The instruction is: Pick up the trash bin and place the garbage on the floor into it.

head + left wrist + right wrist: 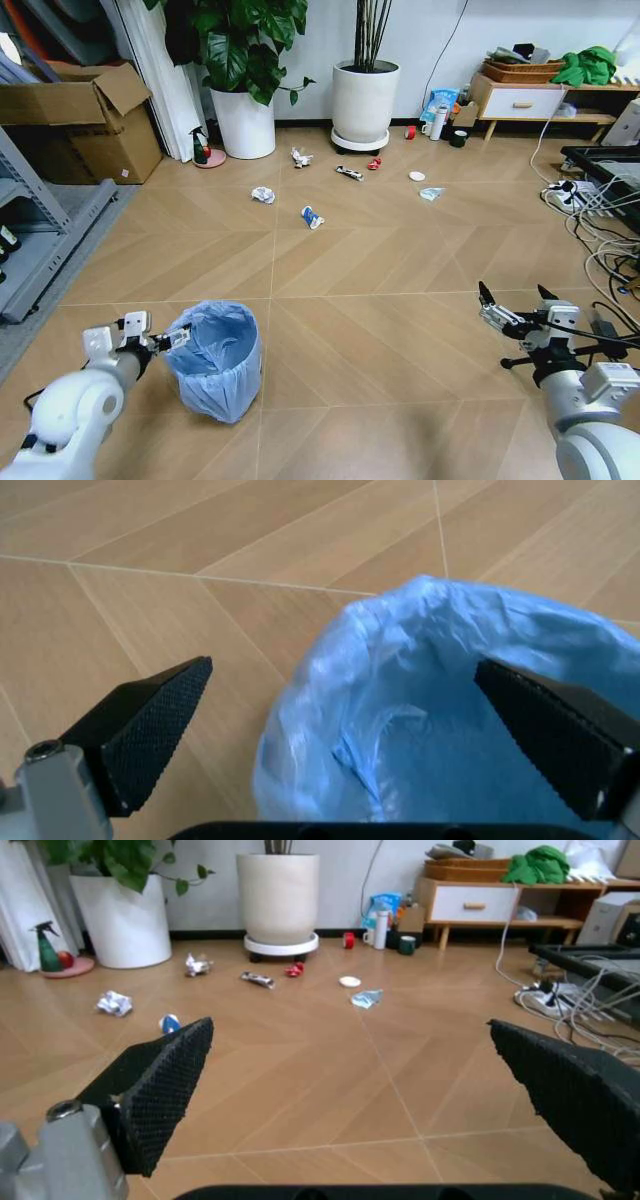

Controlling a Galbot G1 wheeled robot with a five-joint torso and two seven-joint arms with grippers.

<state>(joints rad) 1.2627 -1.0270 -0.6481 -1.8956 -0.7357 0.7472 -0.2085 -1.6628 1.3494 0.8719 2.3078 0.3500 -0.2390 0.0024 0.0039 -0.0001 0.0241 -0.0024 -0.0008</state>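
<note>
Head view: the left gripper (168,338) is sitting at the near-left rim of the trash bin (215,362), fingers spread, their tips touching or just short of the crinkly blue bag; contact cannot be told. The bin is standing upright on the floor (380,330), a round tub lined with thin translucent plastic. The right gripper (512,303) is hanging over bare tile on the right, fingers spread, holding nothing. The garbage is lying well ahead by two white plant pots (365,100): crumpled white paper (263,194), a blue-white wrapper (312,217), a dark wrapper (349,173), a red scrap (374,163), a white disc (417,176), a pale teal tissue (431,193).

Left wrist view: two black knurled fingers (160,724) are standing wide apart, one over bare tile, the other over the bin's mouth. The bag's rim is passing between them. Inside the bin, just wrinkled blue bag is showing.

Right wrist view: black textured fingers (165,1084) are spread wide, framing wood-look tiles with pale joints; the litter is lying far beyond them.
</note>
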